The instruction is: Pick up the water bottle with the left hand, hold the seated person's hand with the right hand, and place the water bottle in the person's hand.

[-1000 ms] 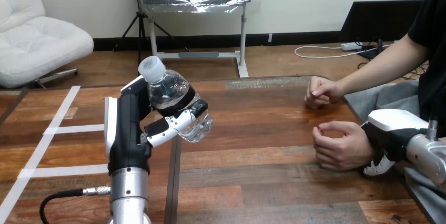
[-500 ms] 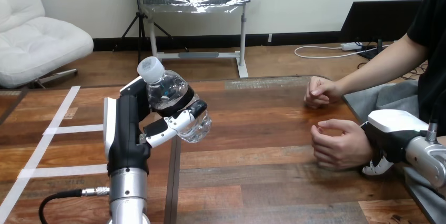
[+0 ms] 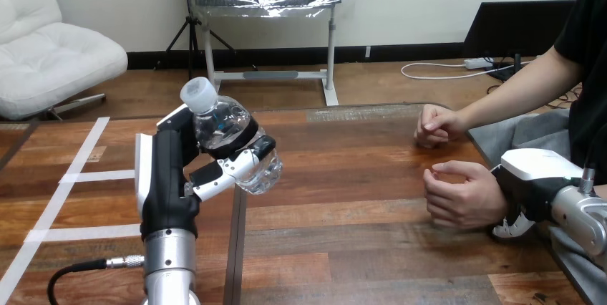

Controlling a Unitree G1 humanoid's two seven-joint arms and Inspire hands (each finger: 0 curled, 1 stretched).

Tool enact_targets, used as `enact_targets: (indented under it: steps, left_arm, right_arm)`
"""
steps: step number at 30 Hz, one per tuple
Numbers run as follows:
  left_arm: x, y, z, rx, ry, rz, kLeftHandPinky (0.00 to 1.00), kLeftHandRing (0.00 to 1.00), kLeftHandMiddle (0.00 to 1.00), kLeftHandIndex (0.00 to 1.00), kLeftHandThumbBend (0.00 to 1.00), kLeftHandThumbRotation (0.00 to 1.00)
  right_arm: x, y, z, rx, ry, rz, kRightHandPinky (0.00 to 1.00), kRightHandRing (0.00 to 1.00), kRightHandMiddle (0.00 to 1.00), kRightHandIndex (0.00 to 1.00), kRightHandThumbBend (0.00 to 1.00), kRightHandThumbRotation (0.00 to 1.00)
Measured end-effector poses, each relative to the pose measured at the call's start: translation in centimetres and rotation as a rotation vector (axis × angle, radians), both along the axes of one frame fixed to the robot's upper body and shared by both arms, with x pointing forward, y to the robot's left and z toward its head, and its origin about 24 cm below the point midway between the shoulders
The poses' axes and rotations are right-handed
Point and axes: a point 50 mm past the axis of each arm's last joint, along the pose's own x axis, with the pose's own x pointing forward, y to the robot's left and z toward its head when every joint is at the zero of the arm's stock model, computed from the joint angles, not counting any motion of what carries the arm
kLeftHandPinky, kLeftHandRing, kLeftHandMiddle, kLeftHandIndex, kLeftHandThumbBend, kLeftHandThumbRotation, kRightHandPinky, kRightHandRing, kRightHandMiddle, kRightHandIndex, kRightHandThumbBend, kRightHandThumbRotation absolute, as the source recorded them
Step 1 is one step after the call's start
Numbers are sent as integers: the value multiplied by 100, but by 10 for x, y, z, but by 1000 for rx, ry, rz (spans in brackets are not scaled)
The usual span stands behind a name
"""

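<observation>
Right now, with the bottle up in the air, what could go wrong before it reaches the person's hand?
The bottle lies tilted in the left hand, above the table, so it may slip out. The person's near hand, with the right hand at its wrist, is half curled and may not be ready to take the bottle.

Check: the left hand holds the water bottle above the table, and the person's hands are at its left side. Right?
No: the head view shows the person's hands at the table's right side. The left hand does hold the water bottle above it.
</observation>
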Motion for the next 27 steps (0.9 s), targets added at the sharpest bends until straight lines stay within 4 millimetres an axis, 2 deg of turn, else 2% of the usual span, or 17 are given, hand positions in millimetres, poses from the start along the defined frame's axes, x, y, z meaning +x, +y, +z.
enact_targets:
  steps: [8, 12, 27]
  left_arm:
    - [0, 1, 0, -4, 1, -1, 40, 42, 43, 51, 61, 0]
    - [0, 1, 0, -4, 1, -1, 41, 42, 43, 51, 61, 0]
    - [0, 0, 0, -7, 3, -4, 39, 41, 43, 51, 60, 0]
  right_arm:
    - [1, 2, -1, -46, 3, 4, 53, 65, 74, 68, 72, 0]
    - [1, 2, -2, -48, 3, -9, 57, 69, 76, 72, 73, 0]
    - [3, 4, 0, -64, -5, -47, 55, 66, 75, 75, 72, 0]
